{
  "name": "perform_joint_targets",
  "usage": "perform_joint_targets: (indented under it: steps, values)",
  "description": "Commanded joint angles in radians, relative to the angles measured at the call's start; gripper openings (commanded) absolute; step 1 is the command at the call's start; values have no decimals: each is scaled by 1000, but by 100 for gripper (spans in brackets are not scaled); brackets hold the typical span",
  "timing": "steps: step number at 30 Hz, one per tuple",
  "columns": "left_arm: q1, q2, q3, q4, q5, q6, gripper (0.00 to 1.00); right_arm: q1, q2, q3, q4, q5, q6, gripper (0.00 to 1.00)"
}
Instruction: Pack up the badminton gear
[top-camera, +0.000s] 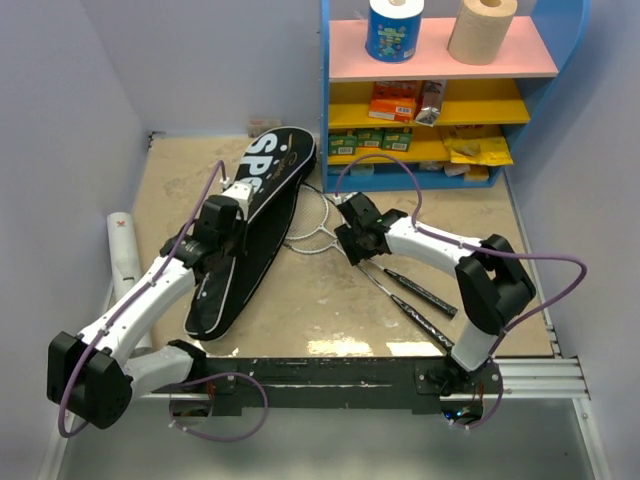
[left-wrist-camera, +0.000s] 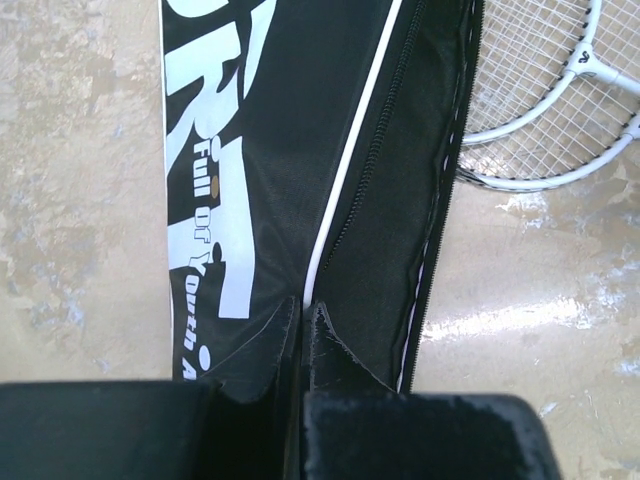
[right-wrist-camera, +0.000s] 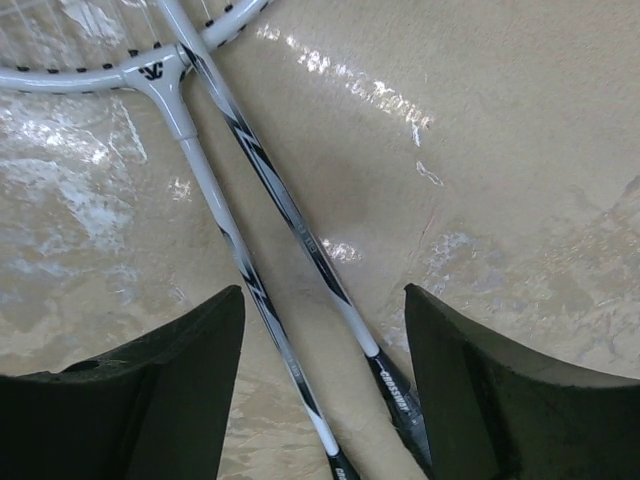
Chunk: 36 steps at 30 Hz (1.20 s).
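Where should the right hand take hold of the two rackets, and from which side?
Probably on the thin shafts just below the heads, straight down from above. The rackets lie flat on the table, and both shafts run side by side between the open right hand's fingers.

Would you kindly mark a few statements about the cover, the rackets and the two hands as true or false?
1. The left hand is shut on the black cover. True.
2. The right hand grips a racket. False: it is open, and the shafts of the rackets lie on the table between its fingers.
3. The rackets are zipped inside the cover. False: they lie out on the table beside it.
4. The white tube lies along the table's left edge. True.
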Motion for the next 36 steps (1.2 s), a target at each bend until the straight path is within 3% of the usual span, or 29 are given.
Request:
perform_joint_targets:
  steps: [1, 19, 36]
  values:
    - [10, -52, -39, 116, 41, -10, 0, -7, 5, 32, -6, -17, -39, 67]
    - [10, -65, -87, 148, 108, -7, 0, -54, 162, 85, 37, -8, -38, 59]
    - [10, -43, -88, 147, 116, -4, 0, -62, 82, 119, 17, -31, -59, 59]
